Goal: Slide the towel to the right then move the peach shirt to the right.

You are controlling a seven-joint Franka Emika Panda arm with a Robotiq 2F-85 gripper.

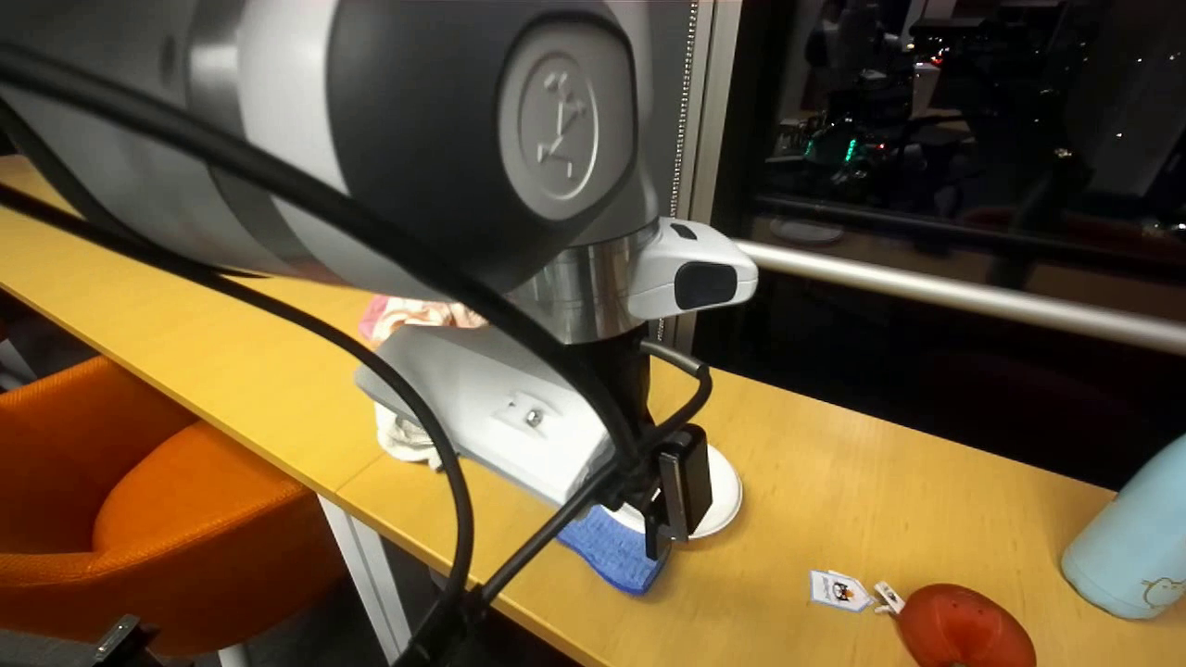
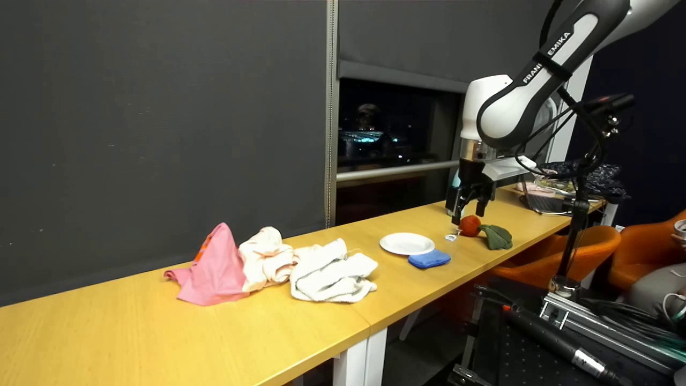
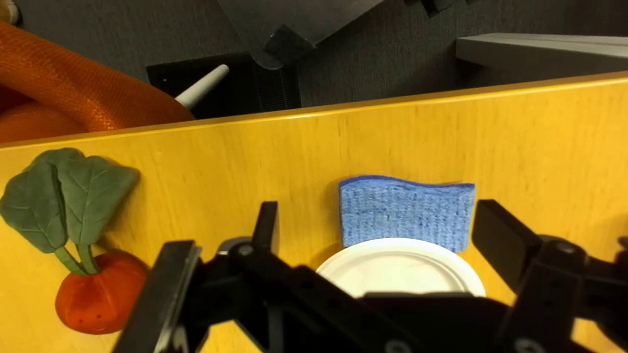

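Observation:
The white towel (image 2: 332, 276) lies crumpled on the table. The peach shirt (image 2: 266, 260) is bunched beside it and touches it, with a pink cloth (image 2: 217, 268) at its far side. In an exterior view the arm mostly hides these cloths; parts of the peach shirt (image 1: 424, 312) and towel (image 1: 405, 437) show. My gripper (image 2: 469, 215) is open and empty, raised above the table well away from the cloths. In the wrist view its fingers (image 3: 378, 215) are wide apart, with a plate and sponge below; no towel or shirt shows there.
A white plate (image 2: 387, 245) touches or overlaps a blue sponge (image 2: 429, 259) near the table's front edge. A red plush vegetable (image 3: 98, 299) with green leaves lies near it. A light blue bottle (image 1: 1130, 537) stands farther along. An orange chair (image 1: 204, 500) stands at the table's front.

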